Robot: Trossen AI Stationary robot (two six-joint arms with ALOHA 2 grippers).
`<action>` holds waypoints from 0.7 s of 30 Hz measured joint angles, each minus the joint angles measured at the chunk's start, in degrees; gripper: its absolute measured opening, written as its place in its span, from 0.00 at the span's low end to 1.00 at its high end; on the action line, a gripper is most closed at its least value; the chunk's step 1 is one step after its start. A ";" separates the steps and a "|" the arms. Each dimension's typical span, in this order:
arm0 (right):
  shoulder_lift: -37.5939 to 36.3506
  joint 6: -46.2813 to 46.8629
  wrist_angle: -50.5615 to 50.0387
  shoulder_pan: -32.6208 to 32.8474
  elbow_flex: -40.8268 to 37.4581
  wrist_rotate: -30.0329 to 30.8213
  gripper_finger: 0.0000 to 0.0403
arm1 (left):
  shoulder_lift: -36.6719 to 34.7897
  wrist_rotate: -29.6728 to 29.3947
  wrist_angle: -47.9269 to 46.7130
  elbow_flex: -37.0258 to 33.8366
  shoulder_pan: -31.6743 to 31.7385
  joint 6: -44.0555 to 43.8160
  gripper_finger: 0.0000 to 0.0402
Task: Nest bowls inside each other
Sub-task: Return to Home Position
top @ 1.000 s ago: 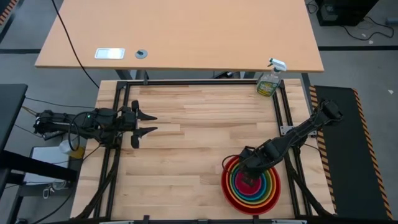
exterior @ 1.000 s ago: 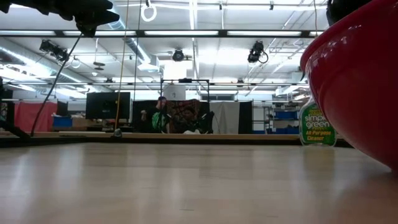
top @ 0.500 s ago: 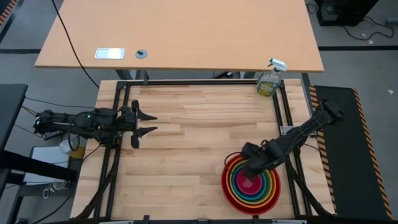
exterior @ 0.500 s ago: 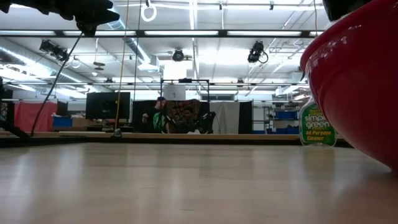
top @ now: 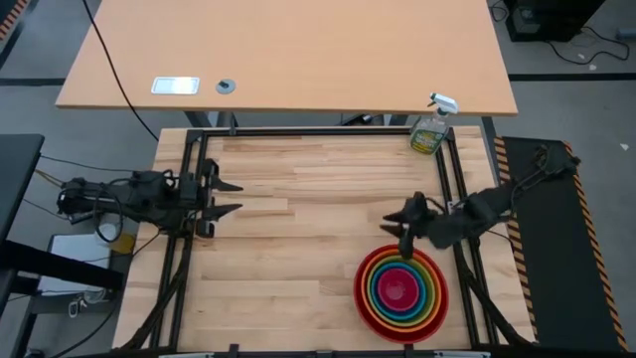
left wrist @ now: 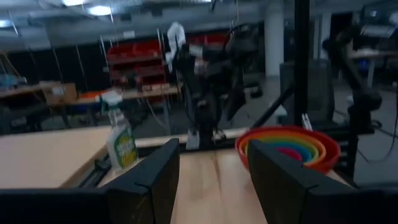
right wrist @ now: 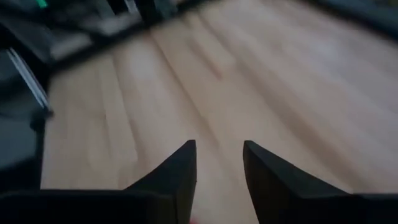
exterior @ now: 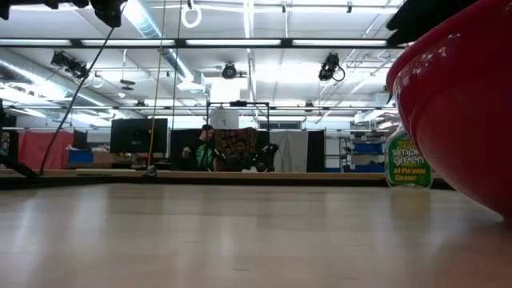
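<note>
The bowls (top: 401, 293) sit nested in one stack near the table's near right corner: red outermost, then orange, lime green and blue, with magenta-pink (top: 399, 291) in the middle. The red bowl (exterior: 464, 104) rests on the wood by its base. The stack (left wrist: 287, 146) also shows in the left wrist view. My right gripper (top: 398, 227) hovers open just beyond the stack's far rim, with only bare wood between its fingers (right wrist: 219, 152). My left gripper (top: 227, 197) waits open at the table's left edge (left wrist: 211, 171).
A green spray bottle (top: 430, 131) stands at the far right corner, also seen in the low view (exterior: 406, 160). A black frame rail (top: 449, 179) runs along the right side beside my right arm. Bare wood (top: 298, 249) lies between the two grippers.
My right gripper has risen out of the bowl stack and drawn toward the far edge, turning from pointing down into the bowls to pointing more level toward the table's left. The nested bowls have stayed in place. My left gripper has tipped up slightly.
</note>
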 joint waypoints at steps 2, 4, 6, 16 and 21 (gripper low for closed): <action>-4.77 -5.25 8.17 -2.25 -5.42 0.00 0.33 | -0.77 -0.02 3.45 -1.94 0.00 0.79 0.48; -9.27 -9.24 15.05 -4.66 -10.80 -1.25 0.32 | -1.57 -0.05 6.00 -4.20 0.18 1.78 0.48; -13.56 -12.54 20.75 -6.72 -15.71 -2.20 0.31 | -2.30 -0.60 7.71 -6.45 1.02 2.05 0.48; -37.69 -17.79 25.56 -11.43 -30.53 -2.15 0.28 | -10.88 -0.71 6.50 -10.33 7.57 -1.97 0.48; -48.09 -22.68 23.36 -11.43 -31.88 -1.01 0.28 | -16.02 -0.54 4.81 -11.35 8.46 -3.17 0.48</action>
